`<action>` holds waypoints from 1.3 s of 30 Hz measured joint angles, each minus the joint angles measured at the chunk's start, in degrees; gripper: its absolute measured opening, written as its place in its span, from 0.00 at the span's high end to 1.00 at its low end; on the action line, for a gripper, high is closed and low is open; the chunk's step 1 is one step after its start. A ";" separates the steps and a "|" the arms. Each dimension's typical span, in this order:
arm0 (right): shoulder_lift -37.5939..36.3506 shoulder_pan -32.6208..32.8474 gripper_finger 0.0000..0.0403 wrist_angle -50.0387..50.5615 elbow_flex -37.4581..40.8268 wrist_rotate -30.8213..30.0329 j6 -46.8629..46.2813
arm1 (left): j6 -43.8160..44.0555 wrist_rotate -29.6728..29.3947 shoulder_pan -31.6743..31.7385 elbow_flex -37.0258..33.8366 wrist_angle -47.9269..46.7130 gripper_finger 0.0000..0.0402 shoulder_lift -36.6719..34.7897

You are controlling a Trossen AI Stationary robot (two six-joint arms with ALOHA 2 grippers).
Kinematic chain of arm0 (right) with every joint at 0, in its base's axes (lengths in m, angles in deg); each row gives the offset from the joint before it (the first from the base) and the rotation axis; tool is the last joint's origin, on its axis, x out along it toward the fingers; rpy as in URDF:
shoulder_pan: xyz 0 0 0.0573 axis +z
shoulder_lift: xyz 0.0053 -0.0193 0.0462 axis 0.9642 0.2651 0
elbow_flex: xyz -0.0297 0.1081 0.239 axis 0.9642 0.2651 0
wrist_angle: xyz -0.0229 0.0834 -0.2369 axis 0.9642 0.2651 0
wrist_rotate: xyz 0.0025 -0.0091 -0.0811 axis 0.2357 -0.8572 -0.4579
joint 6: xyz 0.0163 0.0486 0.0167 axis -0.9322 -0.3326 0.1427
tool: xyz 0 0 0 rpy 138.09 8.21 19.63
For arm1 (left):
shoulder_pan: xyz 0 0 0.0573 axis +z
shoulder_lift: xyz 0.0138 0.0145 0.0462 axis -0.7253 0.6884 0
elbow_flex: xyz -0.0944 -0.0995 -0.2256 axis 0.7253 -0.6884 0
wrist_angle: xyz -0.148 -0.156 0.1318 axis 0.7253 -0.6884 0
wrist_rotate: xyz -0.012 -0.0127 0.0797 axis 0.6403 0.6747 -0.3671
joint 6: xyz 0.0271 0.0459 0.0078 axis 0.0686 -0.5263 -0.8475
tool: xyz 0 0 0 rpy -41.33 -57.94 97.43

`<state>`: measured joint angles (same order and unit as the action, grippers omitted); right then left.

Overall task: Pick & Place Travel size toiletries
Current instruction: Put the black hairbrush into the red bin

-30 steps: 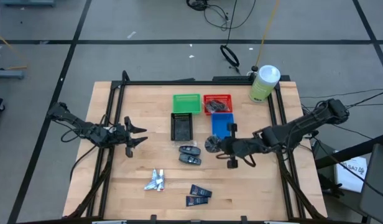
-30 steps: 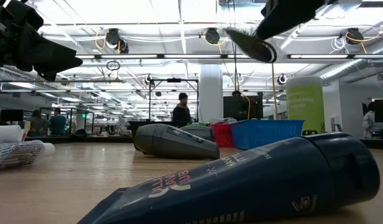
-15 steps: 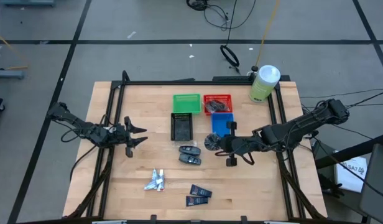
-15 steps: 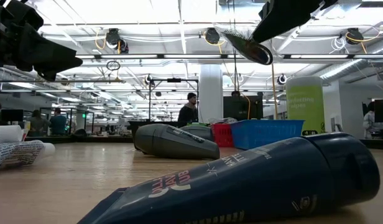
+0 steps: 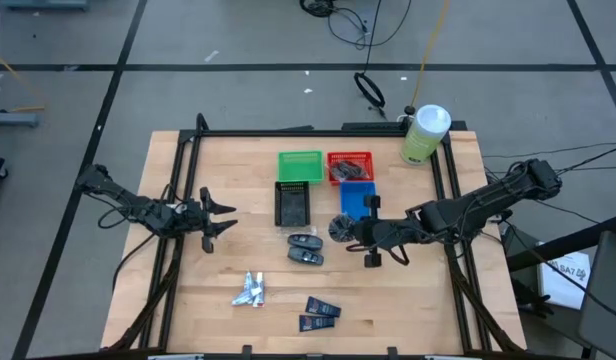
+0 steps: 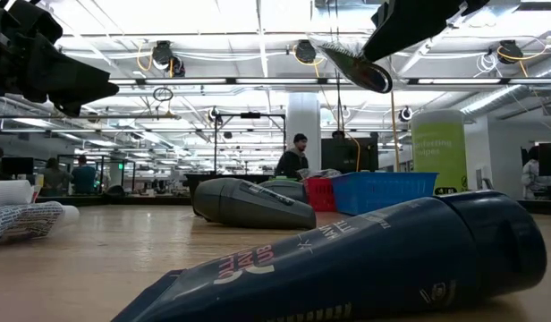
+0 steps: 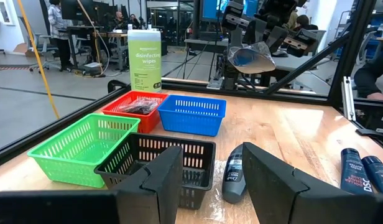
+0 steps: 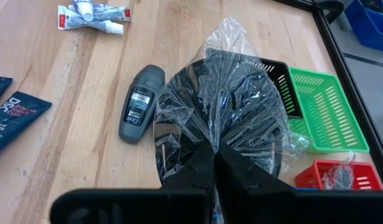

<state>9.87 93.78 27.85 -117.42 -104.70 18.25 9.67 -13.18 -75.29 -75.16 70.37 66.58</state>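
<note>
Table (image 5: 238, 260): showing pale blond wood with fine grain, framed by black rails.
Green bin (image 5: 299, 165): glowing bright green, slotted mesh walls.
Red bin (image 5: 349, 164): showing vivid red, same slotted pattern.
Blue bin (image 5: 356, 199): showing royal blue, ribbed walls.
Black bin (image 5: 293, 203): showing matte black lattice.
Wipes bottle (image 5: 424, 136): showing pale green with white cap and white lettering.
Wrapped disc (image 8: 219, 118): glinting dark grey under clear crinkled film, right at the right gripper (image 8: 215, 163), which is looking black.
Oval pieces (image 5: 306, 248): showing charcoal grey with a small label.
Flat packets (image 5: 321, 313): showing dark navy with white and red print.
Mini tubes (image 5: 250, 291): shining silver-white with grey markings.
</note>
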 joint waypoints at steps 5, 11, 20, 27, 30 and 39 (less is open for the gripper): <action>0.00 -0.81 1.00 0.00 0.00 0.02 1.06 | -0.02 0.00 0.00 0.00 0.00 0.59 -0.01; 0.00 -4.32 1.00 -0.05 0.00 0.20 2.79 | -0.01 0.00 -0.01 0.00 0.00 0.59 -0.02; -0.39 -15.37 1.00 -7.73 -0.04 14.43 10.35 | 0.00 -0.02 -0.02 0.02 0.00 0.59 -0.02; -0.39 -28.89 1.00 -11.24 -0.03 25.19 13.53 | 0.01 -0.02 0.00 0.04 0.00 0.59 -0.01; -0.44 -35.11 1.00 -15.32 2.37 28.07 13.50 | 0.01 -0.02 0.00 0.04 0.00 0.59 -0.02; -0.35 -51.20 1.00 -23.50 15.14 31.63 10.47 | -0.01 -0.02 -0.02 0.04 0.00 0.59 -0.01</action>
<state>9.52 42.58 4.36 -102.27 -73.07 28.72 9.66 -13.20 -75.32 -75.12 70.37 66.57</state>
